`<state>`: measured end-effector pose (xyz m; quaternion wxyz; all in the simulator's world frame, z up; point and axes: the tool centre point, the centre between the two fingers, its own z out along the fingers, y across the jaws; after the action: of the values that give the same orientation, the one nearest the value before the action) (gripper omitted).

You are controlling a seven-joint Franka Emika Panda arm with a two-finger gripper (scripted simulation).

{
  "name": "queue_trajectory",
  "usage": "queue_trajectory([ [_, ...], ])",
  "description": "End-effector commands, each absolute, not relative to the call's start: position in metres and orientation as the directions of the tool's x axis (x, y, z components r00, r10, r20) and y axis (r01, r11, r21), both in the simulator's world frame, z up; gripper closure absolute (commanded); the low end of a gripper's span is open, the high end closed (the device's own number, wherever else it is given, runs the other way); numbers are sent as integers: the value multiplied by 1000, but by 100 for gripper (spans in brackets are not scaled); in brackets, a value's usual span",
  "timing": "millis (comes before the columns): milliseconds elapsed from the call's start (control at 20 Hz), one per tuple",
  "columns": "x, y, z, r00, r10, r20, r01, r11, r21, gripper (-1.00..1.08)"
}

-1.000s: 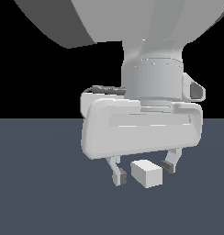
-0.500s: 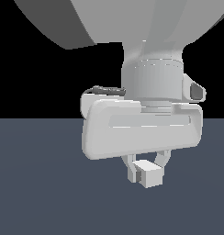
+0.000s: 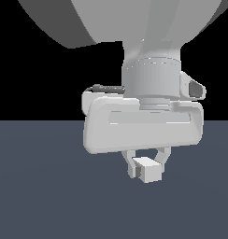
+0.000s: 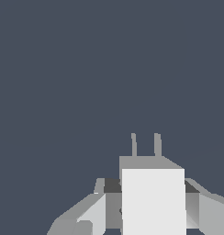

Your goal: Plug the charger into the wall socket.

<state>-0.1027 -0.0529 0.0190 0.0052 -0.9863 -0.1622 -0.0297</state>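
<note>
Pincer (image 3: 146, 166) clenched on the charger (image 3: 148, 170), its fingers (image 3: 131, 169) narrowed to the block's width and pressing its two opposite sides. One charger is visible: a plain white-grey block held between the fingertips, directly below the pincer body, above the dark grey worktop (image 3: 46, 196). In the wrist view the charger (image 4: 153, 199) shows two thin parallel prongs (image 4: 145, 145) projecting from its far face, pointing away from the pincer, along the block's long axis.
</note>
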Motion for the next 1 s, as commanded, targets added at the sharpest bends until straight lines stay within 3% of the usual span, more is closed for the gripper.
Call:
queue_trajectory([
  [0,-96,-51,24,954,293,61,293,-956,-1,108],
  [950,-17,-56,90,994,-85,61,-85,-996,-1,108],
])
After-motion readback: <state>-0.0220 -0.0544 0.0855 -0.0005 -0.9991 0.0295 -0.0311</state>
